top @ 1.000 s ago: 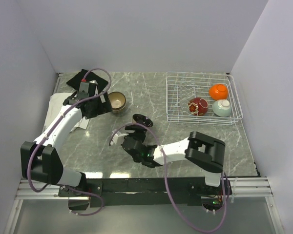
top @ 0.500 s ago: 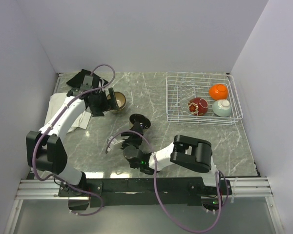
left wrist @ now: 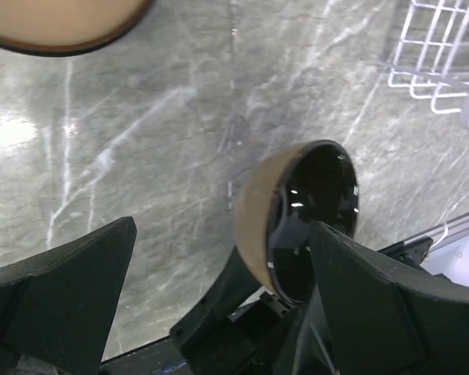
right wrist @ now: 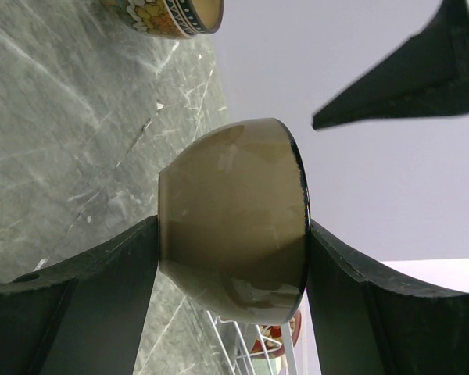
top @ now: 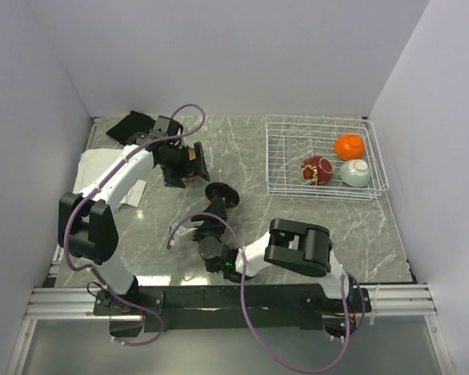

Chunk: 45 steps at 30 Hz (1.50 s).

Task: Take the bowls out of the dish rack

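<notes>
Right tool (right wrist: 233, 262) is clenched on the tan bowl (right wrist: 230, 219), held on its side above the counter (top: 297, 226), left of the dish rack (top: 326, 119). Left tool (left wrist: 219, 308) stands released, farther left of the rack, beside a patterned bowl (right wrist: 172, 16). Red bowl (top: 317, 169) sits near the rack's middle, orange bowl (top: 349, 146) and pale green bowl (top: 355, 173) toward the rack's right end. Open counter separates the rack's left edge from the held bowl.

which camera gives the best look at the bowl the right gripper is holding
Right wrist: the tan bowl fills the frame, clamped sideways by the right gripper. Left wrist shows its dark glossy inside; top external shows it small and dark.
</notes>
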{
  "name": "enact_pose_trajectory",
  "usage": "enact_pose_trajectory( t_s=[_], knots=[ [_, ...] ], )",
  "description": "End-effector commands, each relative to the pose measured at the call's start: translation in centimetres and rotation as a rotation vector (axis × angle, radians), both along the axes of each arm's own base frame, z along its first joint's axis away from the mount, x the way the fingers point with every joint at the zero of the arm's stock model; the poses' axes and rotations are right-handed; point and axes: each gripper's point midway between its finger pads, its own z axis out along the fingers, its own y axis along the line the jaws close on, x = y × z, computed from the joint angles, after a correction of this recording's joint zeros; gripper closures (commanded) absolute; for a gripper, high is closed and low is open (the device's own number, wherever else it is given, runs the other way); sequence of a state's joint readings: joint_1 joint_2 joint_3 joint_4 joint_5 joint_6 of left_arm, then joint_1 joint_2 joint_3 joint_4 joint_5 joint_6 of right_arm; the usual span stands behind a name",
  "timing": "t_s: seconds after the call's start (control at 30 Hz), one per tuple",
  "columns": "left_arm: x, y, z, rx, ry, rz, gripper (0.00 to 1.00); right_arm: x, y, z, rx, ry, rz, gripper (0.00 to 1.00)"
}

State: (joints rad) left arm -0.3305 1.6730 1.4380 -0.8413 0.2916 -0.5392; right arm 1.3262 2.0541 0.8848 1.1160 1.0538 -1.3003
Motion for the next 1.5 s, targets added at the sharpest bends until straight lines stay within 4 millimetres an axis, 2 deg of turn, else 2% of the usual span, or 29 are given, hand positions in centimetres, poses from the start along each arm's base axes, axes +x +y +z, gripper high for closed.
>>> enact_pose_trajectory(
  t_s=[0.0, 0.17, 0.33, 0.4, 0.43, 0.57, 0.7, 0.87, 0.97, 1.0, 1.03, 1.1, 1.13, 1.2, 1.23, 1.33, 1.47],
  knots=[
    [0.3, -0.7, 1.5, -0.016, -0.022, -0.017, 0.01, -0.1, 0.8, 2.6, 0.141, -0.035, -0.012, 0.64],
    [0.0, -0.7, 1.1, 0.013, -0.013, -0.029, 0.05, -0.2, 0.7, 2.4, 0.135, -0.028, -0.012, 0.64],
    [-1.5, -2.0, -0.8, 0.064, 0.050, -0.111, 0.20, -0.2, 0.8, 2.2, 0.124, -0.026, -0.010, 0.64],
    [-1.5, -2.3, -0.8, 0.082, 0.044, -0.120, 0.25, -0.2, 0.8, 1.9, 0.115, -0.023, -0.012, 0.64],
    [-1.4, -2.2, -0.8, 0.090, 0.040, -0.121, 0.34, -0.1, 0.7, 1.9, 0.114, -0.023, -0.015, 0.64],
    [-1.1, -2.3, -0.9, 0.130, 0.036, -0.132, 0.46, -0.3, 0.7, 1.8, 0.111, -0.024, -0.015, 0.63],
    [-1.5, -2.5, -2.0, 0.171, 0.061, -0.153, 0.64, -0.3, 0.7, 1.6, 0.106, -0.024, -0.013, 0.63],
    [-1.9, -2.9, -2.4, 0.206, 0.066, -0.177, 0.75, -0.3, 0.7, 1.7, 0.106, -0.028, -0.015, 0.63],
    [-2.0, -2.7, -2.5, 0.225, 0.064, -0.180, 0.87, -0.3, 0.7, 1.8, 0.111, -0.032, -0.015, 0.63],
    [-2.0, -2.6, -2.5, 0.228, 0.064, -0.180, 0.94, -0.3, 0.7, 1.9, 0.112, -0.033, -0.015, 0.62],
    [-1.8, -2.5, -2.4, 0.236, 0.059, -0.177, 0.99, -0.3, 0.7, 1.9, 0.112, -0.034, -0.016, 0.61],
    [-1.5, -2.3, -2.0, 0.244, 0.040, -0.168, 0.99, -0.4, 0.6, 2.0, 0.120, -0.038, -0.019, 0.54],
    [-1.1, -2.4, -1.6, 0.243, 0.019, -0.160, 0.99, -0.3, 0.5, 2.2, 0.123, -0.040, -0.021, 0.37],
    [-0.5, -2.1, -0.6, 0.255, -0.025, -0.137, 0.99, -0.5, 0.4, 2.0, 0.121, -0.039, -0.024, 0.22],
    [-0.1, -2.1, -0.1, 0.255, -0.047, -0.130, 0.99, -0.4, 0.1, 2.1, 0.126, -0.039, -0.030, 0.12],
    [1.1, -2.0, 1.5, 0.261, -0.113, -0.097, 0.99, -0.6, -0.3, 2.4, 0.138, -0.042, -0.033, 0.01],
    [2.7, -1.7, 3.6, 0.266, -0.190, -0.046, 0.99, -0.8, -0.5, 2.5, 0.150, -0.040, -0.032, 0.00]
  ],
)
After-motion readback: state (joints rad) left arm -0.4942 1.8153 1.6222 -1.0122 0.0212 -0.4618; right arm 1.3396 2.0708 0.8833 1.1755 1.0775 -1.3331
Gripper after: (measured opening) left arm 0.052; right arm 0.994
